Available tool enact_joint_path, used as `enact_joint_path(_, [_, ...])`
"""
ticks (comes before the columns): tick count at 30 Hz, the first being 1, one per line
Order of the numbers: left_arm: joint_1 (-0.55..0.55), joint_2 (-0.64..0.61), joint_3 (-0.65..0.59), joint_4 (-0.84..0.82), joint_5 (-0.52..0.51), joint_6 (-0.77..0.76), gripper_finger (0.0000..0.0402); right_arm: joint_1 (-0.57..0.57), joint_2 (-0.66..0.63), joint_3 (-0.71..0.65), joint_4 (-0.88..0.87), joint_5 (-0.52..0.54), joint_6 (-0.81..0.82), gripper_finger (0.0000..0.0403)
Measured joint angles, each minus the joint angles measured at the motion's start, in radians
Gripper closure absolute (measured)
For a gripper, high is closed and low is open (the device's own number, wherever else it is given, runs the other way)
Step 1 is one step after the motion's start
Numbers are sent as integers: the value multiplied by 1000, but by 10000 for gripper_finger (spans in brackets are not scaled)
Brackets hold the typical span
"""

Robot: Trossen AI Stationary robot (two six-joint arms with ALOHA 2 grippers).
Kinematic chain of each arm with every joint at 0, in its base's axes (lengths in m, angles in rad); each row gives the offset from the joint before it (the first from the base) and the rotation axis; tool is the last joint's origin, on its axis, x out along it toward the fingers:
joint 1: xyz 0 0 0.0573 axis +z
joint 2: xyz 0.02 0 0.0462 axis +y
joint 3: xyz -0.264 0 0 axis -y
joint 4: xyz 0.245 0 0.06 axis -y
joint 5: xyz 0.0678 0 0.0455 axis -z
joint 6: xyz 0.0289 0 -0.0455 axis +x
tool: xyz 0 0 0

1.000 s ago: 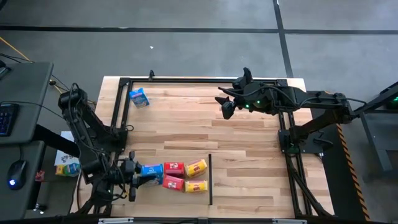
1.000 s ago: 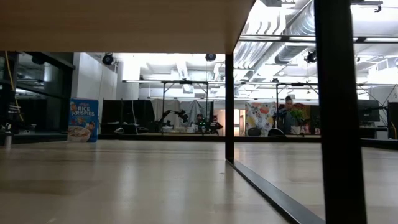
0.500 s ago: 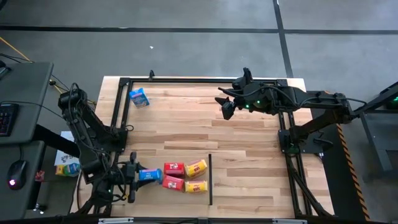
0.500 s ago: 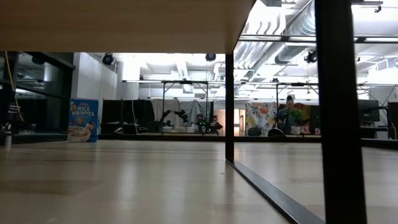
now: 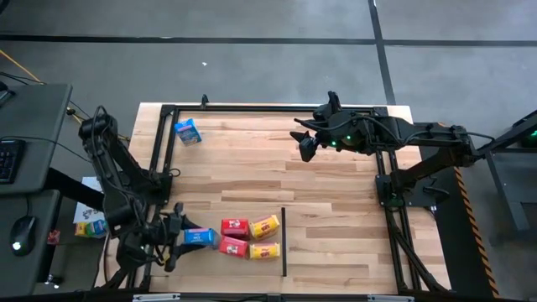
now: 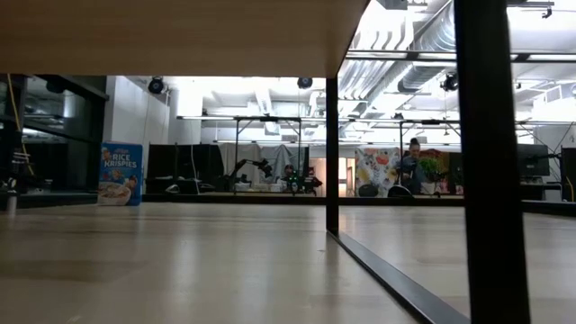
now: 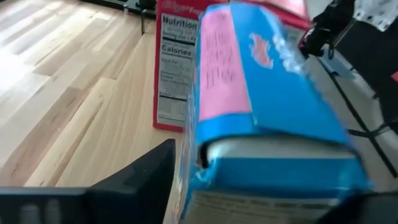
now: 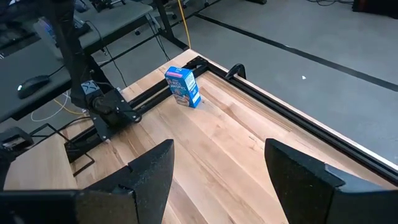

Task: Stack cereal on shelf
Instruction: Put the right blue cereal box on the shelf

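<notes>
Wooden counter (image 5: 336,210), right gripper (image 5: 304,144) hovering over the far side, jaws open and empty. Left gripper (image 5: 174,234) jaws spread around a blue cereal box (image 5: 200,237) lying beside the red boxes (image 5: 234,236) and yellow boxes (image 5: 265,238). Another blue box (image 5: 188,131) stands far-left.

- The left gripper (image 5: 178,234) at the near left edge of the wooden table (image 5: 336,210) moves back toward its own side, away from the row of small boxes.
- Its fingers stand wider apart than a second ago, on either side of the small blue cereal carton (image 5: 198,237).
- That blue carton slides left with it, so a gap now shows between it and the small red cereal cartons (image 5: 234,236).
</notes>
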Motion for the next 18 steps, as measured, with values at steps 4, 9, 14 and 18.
enact_joint_path(4, [0, -38, 0, 2, 3, 1, 170, 0, 0, 0, 0, 0, -1, 160])
enact_joint_path(9, [0, -73, 0, 4, 13, 25, 155, 0, 0, 0, 0, 0, -1, 160])
enact_joint_path(14, [0, -116, 0, 4, 52, 25, 149, 0, 0, 0, 0, -23, 21, 160])
enact_joint_path(18, [0, -168, 0, 4, 103, 42, 149, 0, 0, 0, 0, -55, 20, 160])
